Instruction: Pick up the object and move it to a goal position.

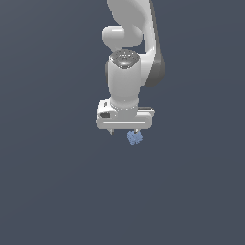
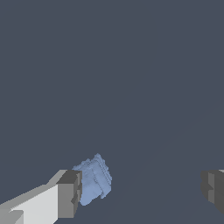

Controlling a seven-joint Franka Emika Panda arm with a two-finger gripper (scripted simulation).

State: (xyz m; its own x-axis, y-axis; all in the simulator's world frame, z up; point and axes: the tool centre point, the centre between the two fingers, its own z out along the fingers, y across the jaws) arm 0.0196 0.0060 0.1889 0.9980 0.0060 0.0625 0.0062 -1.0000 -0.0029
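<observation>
The object (image 1: pixel 135 138) is a tiny light-blue jagged piece just below the white gripper's body, under the finger on the exterior view's right. My gripper (image 1: pixel 124 132) points straight down with its jaws wide apart. In the wrist view the object (image 2: pixel 94 179) sits between the jaws, right beside the inner face of one grey finger (image 2: pixel 70 192); I cannot tell if they touch. The other finger (image 2: pixel 213 188) is far from it. The gripper (image 2: pixel 142 192) is open and grips nothing.
The white arm (image 1: pixel 125 76) rises above the gripper to the frame's top edge. All around is a plain dark grey-blue surface with no other objects, edges or markers in view.
</observation>
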